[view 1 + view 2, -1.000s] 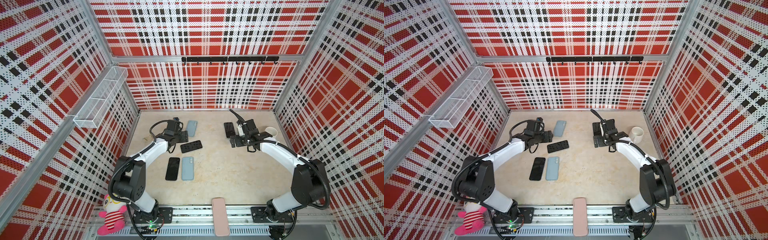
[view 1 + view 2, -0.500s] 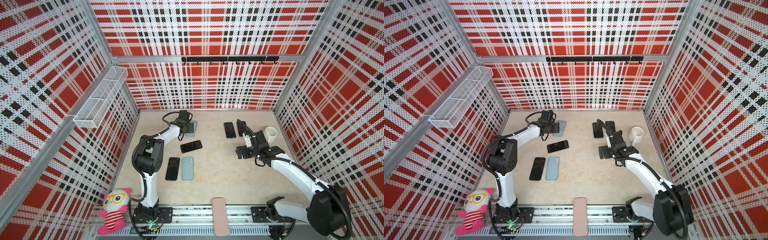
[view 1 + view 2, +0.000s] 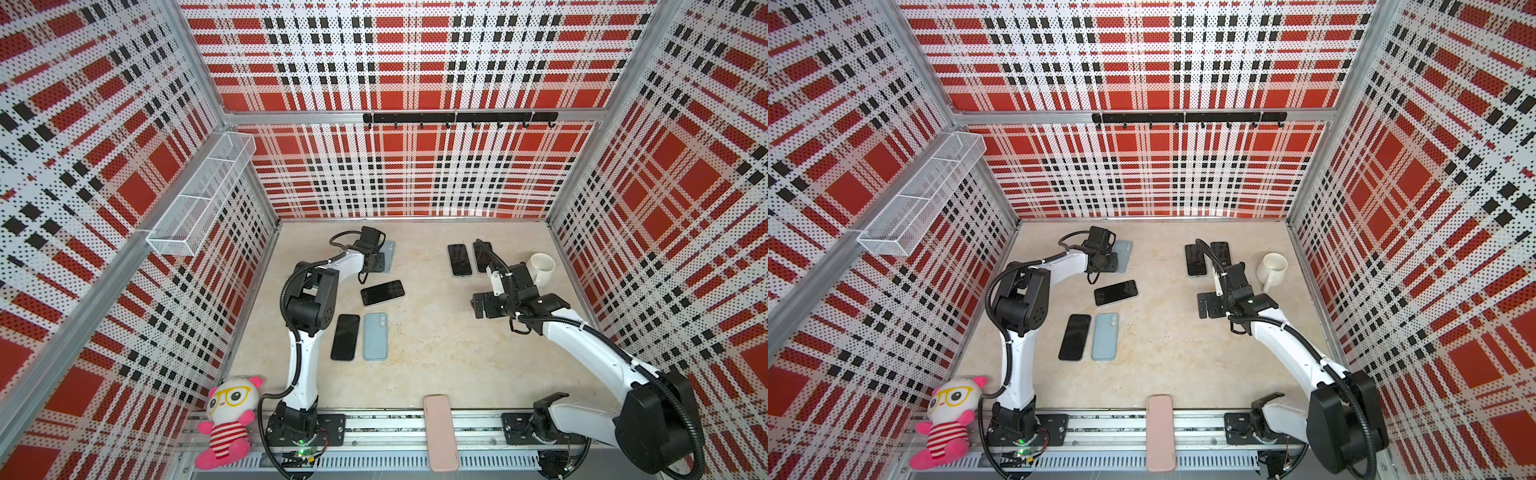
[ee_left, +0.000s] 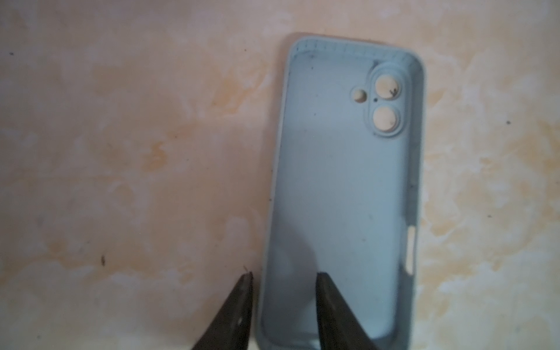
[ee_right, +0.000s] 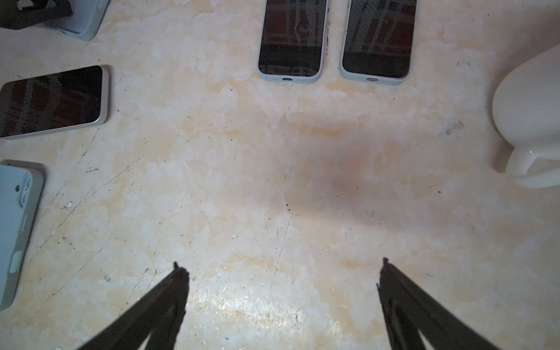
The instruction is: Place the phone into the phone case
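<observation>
You had the beige marbled tabletop [image 3: 436,374] under both arms: your right arm [image 3: 590,345] came in from the tabletop's front right corner, and your left arm [image 3: 303,361] came from its front left and stretched toward its back edge. A wire basket [image 3: 199,199] hung on the wall above the tabletop's left edge. A pink-and-white plush toy [image 3: 228,419] sat off its front left corner, and a pink phone case [image 3: 440,432] lay on the rail at the middle of its front edge. Left of the tabletop's middle, toward the front, a second light-blue case [image 3: 375,336] lay open side up just beside a black phone [image 3: 345,336]; that case was empty. The other empty light-blue case [image 4: 342,197] lay open side up near the tabletop's back edge, left of middle. The phone [image 3: 382,293] lay askew, screen up, just frontward of that case and apart from it. Two cased phones [image 5: 291,39] lay side by side near the back edge, right of middle. A white mug [image 3: 542,266] stood by the right edge. Your left gripper [image 4: 283,274] straddled the back-edge case's long side wall, one finger inside and one outside, the jaws a little apart and not visibly pinching it. Your right gripper [image 5: 280,266] hung over bare tabletop right of middle, jaws wide, holding nothing.
</observation>
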`<state>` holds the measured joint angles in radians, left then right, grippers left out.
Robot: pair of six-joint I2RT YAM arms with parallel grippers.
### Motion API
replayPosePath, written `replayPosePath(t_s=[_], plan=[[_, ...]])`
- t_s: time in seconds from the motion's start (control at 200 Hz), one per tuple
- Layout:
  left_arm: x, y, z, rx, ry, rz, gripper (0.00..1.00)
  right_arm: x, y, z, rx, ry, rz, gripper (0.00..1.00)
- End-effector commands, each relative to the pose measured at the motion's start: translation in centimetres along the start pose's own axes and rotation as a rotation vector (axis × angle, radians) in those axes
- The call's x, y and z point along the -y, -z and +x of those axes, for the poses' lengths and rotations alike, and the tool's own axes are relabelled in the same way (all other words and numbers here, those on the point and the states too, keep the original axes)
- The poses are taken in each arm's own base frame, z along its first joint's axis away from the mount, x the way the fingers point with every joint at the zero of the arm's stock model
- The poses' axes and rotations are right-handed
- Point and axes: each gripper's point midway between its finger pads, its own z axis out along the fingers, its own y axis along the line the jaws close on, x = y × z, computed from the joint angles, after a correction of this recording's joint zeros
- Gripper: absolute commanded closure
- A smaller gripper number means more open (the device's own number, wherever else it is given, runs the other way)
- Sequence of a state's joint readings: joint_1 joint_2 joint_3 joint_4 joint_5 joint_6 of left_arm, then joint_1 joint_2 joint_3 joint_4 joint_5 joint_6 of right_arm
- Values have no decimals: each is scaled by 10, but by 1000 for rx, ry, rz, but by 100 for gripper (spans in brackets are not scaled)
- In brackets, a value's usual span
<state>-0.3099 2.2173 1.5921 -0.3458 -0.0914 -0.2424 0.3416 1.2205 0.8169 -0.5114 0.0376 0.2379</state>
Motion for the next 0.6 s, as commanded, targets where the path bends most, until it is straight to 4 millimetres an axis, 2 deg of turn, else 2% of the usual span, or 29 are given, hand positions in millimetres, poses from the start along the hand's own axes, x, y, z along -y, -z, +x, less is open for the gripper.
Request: replayPosePath(t_s=[0.0, 0.075, 0.15, 0.306, 0.591], plan=[[7, -5, 3, -16, 4, 18, 74, 2, 4, -4, 26, -10, 1, 0], [15, 1, 4, -14, 4, 36, 80, 2, 3, -5, 30, -6, 5, 0], [27, 9, 6, -11, 2, 57, 81, 2, 1, -6, 31, -1, 4, 0], [64, 33, 14, 7, -12, 114, 86, 6, -9, -1, 20, -49, -8, 1], [130, 79, 50, 20, 40, 270, 90, -1, -24, 10, -12, -109, -75, 5]])
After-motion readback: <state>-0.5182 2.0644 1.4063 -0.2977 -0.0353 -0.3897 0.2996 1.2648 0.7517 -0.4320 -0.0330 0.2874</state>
